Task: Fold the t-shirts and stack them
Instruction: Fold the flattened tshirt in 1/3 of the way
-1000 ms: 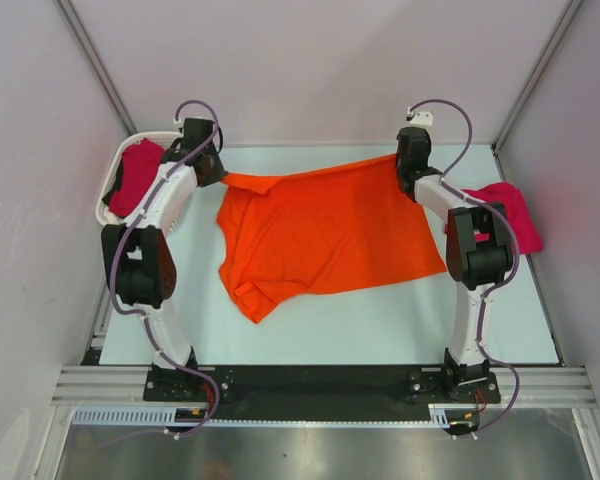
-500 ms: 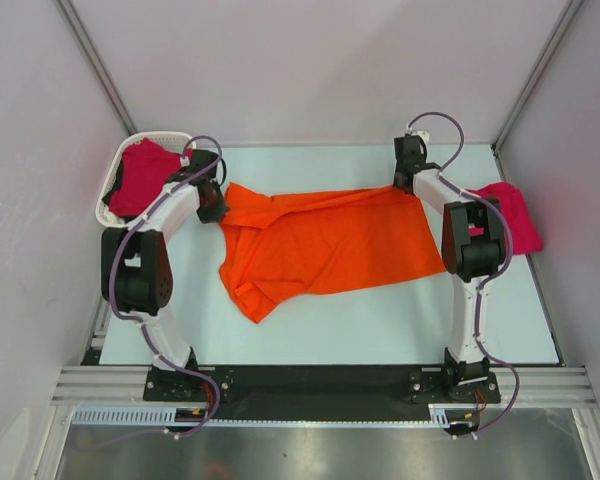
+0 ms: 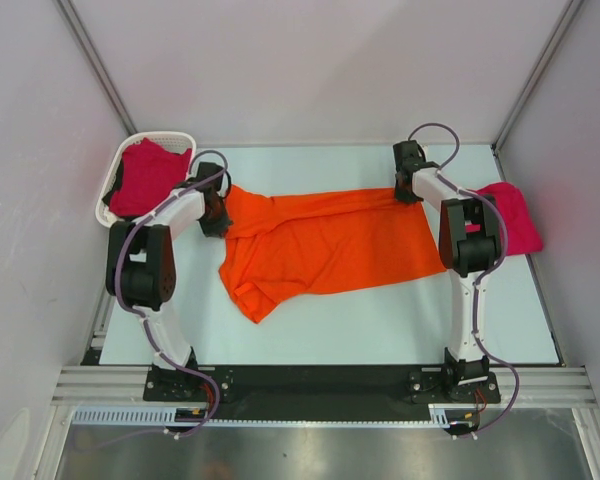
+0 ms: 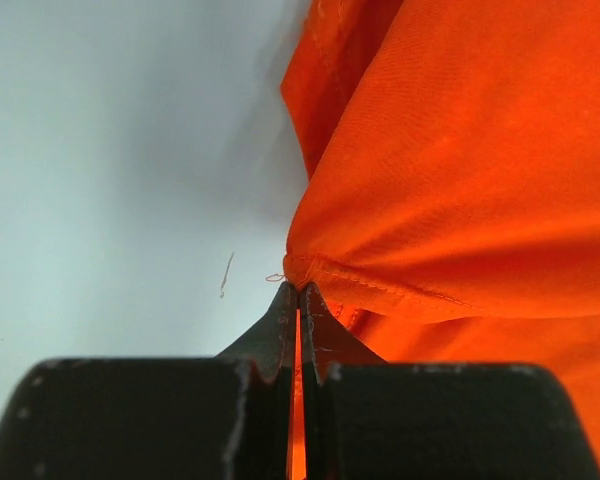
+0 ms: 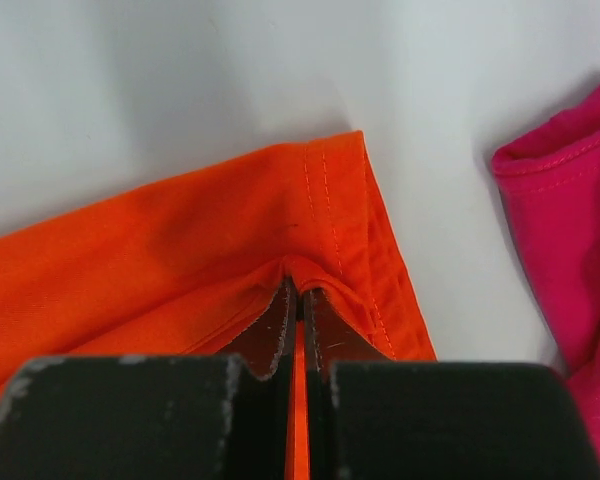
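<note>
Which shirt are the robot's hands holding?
The orange t-shirt in the middle: the left hand and right hand pinch its edge. One pink shirt sits in the basket, the other pink shirt lies on the right; neither is held.

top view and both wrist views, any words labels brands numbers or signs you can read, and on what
None in any view: the orange t-shirt, the right pink t-shirt, the left pink t-shirt and its white basket show no print, tag or number.
</note>
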`<action>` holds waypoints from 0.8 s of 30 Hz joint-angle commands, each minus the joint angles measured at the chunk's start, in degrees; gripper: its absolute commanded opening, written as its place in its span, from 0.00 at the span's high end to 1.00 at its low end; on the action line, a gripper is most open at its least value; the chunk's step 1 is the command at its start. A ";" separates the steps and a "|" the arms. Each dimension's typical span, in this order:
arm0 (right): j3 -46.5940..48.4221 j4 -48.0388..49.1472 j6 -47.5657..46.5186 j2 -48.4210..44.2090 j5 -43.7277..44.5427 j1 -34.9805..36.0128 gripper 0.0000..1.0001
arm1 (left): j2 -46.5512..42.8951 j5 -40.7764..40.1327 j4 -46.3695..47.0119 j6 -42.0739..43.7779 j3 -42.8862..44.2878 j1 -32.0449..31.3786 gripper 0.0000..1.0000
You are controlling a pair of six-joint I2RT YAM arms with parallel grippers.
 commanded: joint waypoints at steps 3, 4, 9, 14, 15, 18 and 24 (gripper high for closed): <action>1.64 -4.44 2.13 0.80 1.87 -0.36 1.00 | 0.36 -1.00 0.10 -1.41 -2.50 -0.58 1.00; 1.03 -4.44 2.74 0.54 2.22 -0.27 1.00 | 0.36 -1.00 0.19 -1.49 -2.77 -0.67 1.00; -2.05 -1.72 2.92 -3.32 4.15 0.08 1.00 | -1.31 -1.00 0.36 -1.50 -2.77 -0.75 1.00; -5.12 0.65 2.74 -7.54 6.17 0.35 1.00 | -3.33 -1.09 -0.42 -1.06 -2.68 -1.11 1.00; -5.82 1.44 2.74 -8.50 6.35 0.35 1.00 | -3.86 -1.44 -0.34 -1.14 -2.94 -1.11 1.00; -7.85 2.59 2.92 -11.41 7.05 0.61 1.00 | -5.70 -2.23 -0.78 -1.06 -3.82 -1.11 1.00; -8.99 2.77 2.92 -14.31 8.90 1.31 1.00 | -7.29 -3.20 -1.04 -0.53 -5.49 -1.19 1.00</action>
